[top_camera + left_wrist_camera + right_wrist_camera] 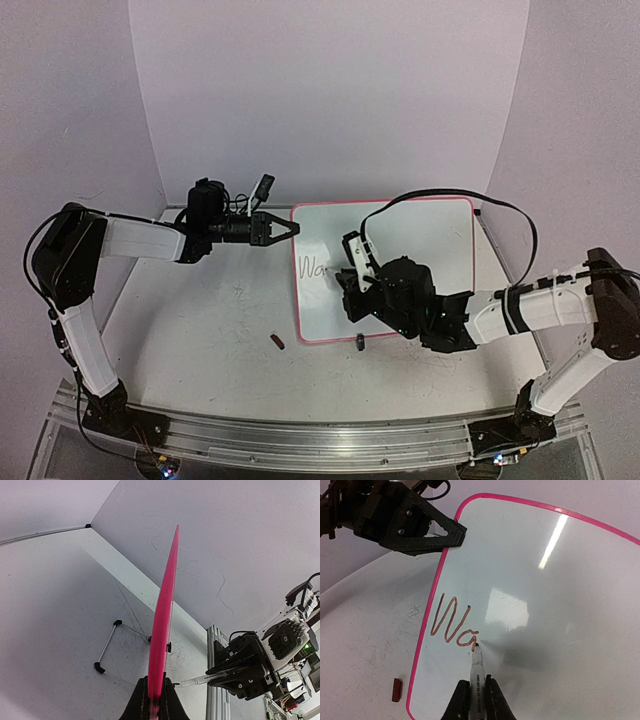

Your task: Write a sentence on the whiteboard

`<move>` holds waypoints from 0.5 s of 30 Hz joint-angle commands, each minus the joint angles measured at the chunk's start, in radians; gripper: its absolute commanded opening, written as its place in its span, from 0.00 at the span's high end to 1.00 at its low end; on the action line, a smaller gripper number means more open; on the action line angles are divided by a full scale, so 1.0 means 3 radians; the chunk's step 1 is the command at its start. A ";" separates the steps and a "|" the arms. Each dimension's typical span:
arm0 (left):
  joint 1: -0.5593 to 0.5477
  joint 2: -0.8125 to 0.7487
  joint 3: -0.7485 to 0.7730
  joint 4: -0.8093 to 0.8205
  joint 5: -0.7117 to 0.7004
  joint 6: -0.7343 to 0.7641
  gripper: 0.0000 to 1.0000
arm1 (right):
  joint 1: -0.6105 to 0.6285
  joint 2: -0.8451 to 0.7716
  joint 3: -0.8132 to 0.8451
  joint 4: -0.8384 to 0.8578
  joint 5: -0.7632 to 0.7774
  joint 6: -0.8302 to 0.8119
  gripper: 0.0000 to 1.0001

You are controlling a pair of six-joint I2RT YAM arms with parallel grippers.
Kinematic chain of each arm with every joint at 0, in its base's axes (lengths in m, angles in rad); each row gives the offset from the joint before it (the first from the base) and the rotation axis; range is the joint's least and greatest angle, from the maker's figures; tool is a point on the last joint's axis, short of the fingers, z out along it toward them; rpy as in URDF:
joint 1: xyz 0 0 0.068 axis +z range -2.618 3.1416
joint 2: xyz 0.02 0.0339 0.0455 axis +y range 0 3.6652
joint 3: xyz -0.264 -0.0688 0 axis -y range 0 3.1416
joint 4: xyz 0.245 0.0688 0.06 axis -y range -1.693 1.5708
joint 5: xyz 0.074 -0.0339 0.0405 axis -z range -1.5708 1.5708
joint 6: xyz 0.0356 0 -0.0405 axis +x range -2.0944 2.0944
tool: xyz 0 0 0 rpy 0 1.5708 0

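Observation:
The whiteboard [420, 240], white with a pink frame, sits mid-table. My left gripper [285, 229] is shut on its left edge near the far corner. In the left wrist view the frame [165, 615] runs edge-on out of the closed gripper [155, 682]. My right gripper [477, 685] is shut on a clear-barrelled marker [477, 672]. The marker's tip touches the board at the end of the brown letters "Wa" [451, 622], near the left edge. From above, the right gripper [350, 285] hangs over the board's lower left part and hides some of it.
A small red marker cap [277, 342] lies on the scuffed tabletop left of the board's near corner. A black clip foot [360, 342] sits at the board's near edge. A thin wire stand [107, 647] with black corners shows behind the board. White walls enclose the table.

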 commanded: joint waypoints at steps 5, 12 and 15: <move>-0.0053 -0.0040 0.0023 -0.0089 0.0003 -0.0072 1.00 | -0.0011 0.0050 0.0171 0.0115 0.0116 -0.0032 1.00; -0.0054 -0.0036 0.0026 -0.0090 0.0003 -0.0072 1.00 | -0.0025 0.0089 0.0187 0.0142 0.0126 -0.0028 1.00; -0.0053 -0.0042 0.0023 -0.0089 0.0008 -0.0072 1.00 | -0.0028 0.0102 0.0194 0.0143 0.0126 -0.0025 1.00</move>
